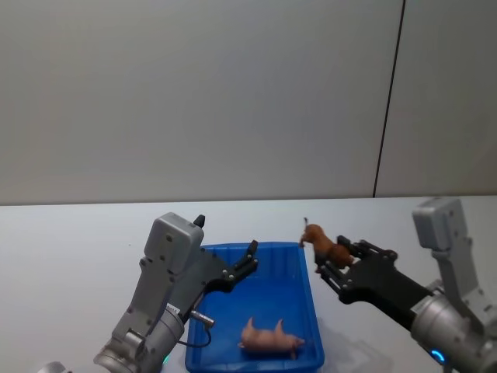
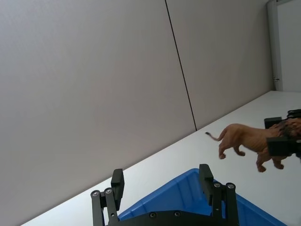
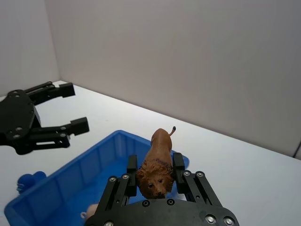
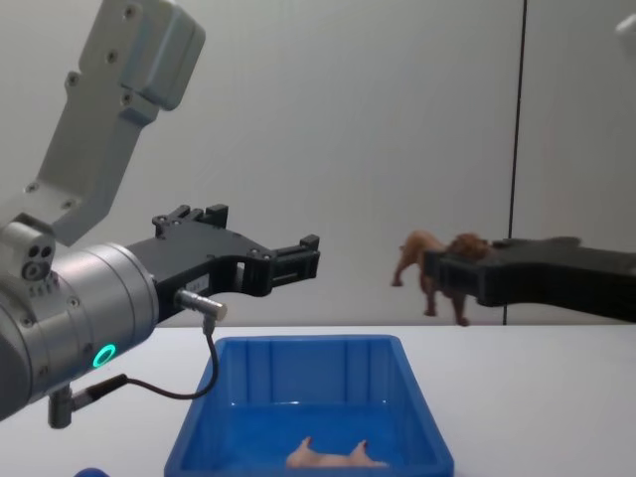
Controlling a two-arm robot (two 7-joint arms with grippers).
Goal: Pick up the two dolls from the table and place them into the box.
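Aloft, lion [image 1: 324,245] head-first between clamped right fingers [image 3: 178,164], tail toward wall [image 1: 233,93]; left fingers [image 2: 117,182] apart.

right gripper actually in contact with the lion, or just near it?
Touching. The right wrist view shows the right gripper shut on the lion, a finger pressed against each side of its maned head.

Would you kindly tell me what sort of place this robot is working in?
Probably a robotics lab or test room: a plain white table against bare grey wall panels, a blue box holding a pig, the right gripper holding a lion raised near the box, the left gripper open above it.
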